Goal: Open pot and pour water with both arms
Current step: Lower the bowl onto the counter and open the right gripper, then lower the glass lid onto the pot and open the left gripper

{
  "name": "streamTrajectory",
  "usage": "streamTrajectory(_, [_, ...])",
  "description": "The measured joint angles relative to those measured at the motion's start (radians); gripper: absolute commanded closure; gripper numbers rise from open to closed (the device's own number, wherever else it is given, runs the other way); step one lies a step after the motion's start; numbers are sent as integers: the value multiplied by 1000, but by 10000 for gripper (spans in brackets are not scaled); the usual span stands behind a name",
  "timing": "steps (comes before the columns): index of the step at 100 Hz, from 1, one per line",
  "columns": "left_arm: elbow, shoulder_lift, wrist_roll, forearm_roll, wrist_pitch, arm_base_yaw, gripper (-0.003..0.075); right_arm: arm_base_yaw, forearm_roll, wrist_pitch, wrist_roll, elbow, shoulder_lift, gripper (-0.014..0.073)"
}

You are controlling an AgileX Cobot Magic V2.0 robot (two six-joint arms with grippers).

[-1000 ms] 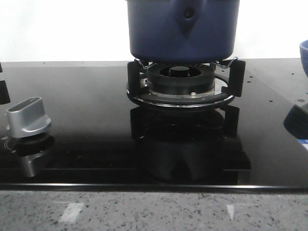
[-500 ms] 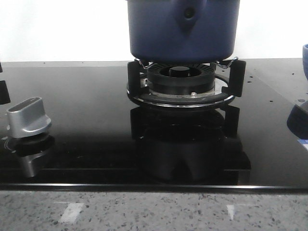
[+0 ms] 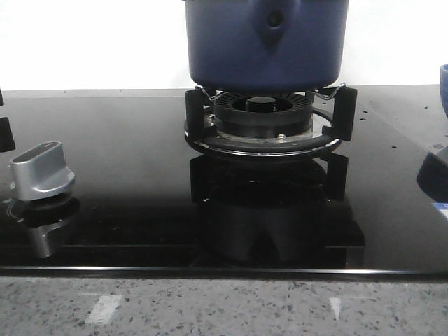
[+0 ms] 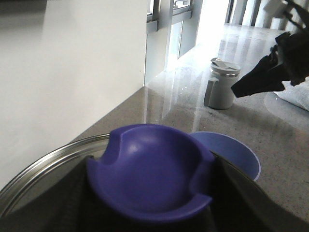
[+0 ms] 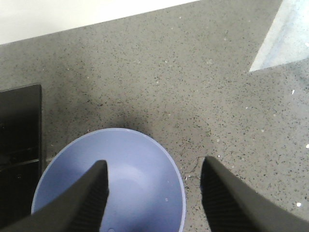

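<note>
The dark-blue pot (image 3: 266, 42) stands on the gas burner (image 3: 262, 119); its top is cut off in the front view. In the left wrist view my left gripper (image 4: 149, 193) is shut on the dark-blue knob (image 4: 149, 169) of a glass lid with a metal rim (image 4: 43, 164). Whether the lid rests on the pot does not show. My right gripper (image 5: 154, 183) is open over a light-blue bowl (image 5: 140, 159), one finger (image 5: 91, 193) above its inside and the other (image 5: 227, 193) outside the rim. The bowl also shows in the left wrist view (image 4: 236, 150).
A silver stove knob (image 3: 42, 171) sits at the front left of the black glass hob (image 3: 126, 154). The bowl's edge (image 3: 444, 84) shows at the far right of the front view, on the grey speckled counter (image 5: 193, 72). A grey lidded cup (image 4: 221, 84) stands further along the counter.
The blue bowl's edge at the right of the front view has slid slightly further right, toward the frame's edge. The pot and burner have not moved.
</note>
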Motion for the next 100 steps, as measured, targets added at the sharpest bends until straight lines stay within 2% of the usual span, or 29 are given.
streamTrajectory(35, [0, 107, 0, 4, 0, -20, 402, 0, 0, 4, -3, 0, -4, 211])
streamTrajectory(77, [0, 115, 27, 0, -5, -21, 399, 0, 10, 4, -5, 0, -4, 211])
streamTrajectory(84, [0, 121, 27, 0, -5, -21, 356, 0, 10, 4, -5, 0, -4, 211])
streamTrajectory(100, [-2, 124, 29, -4, -9, -21, 160, 0, 10, 4, -5, 0, -4, 211])
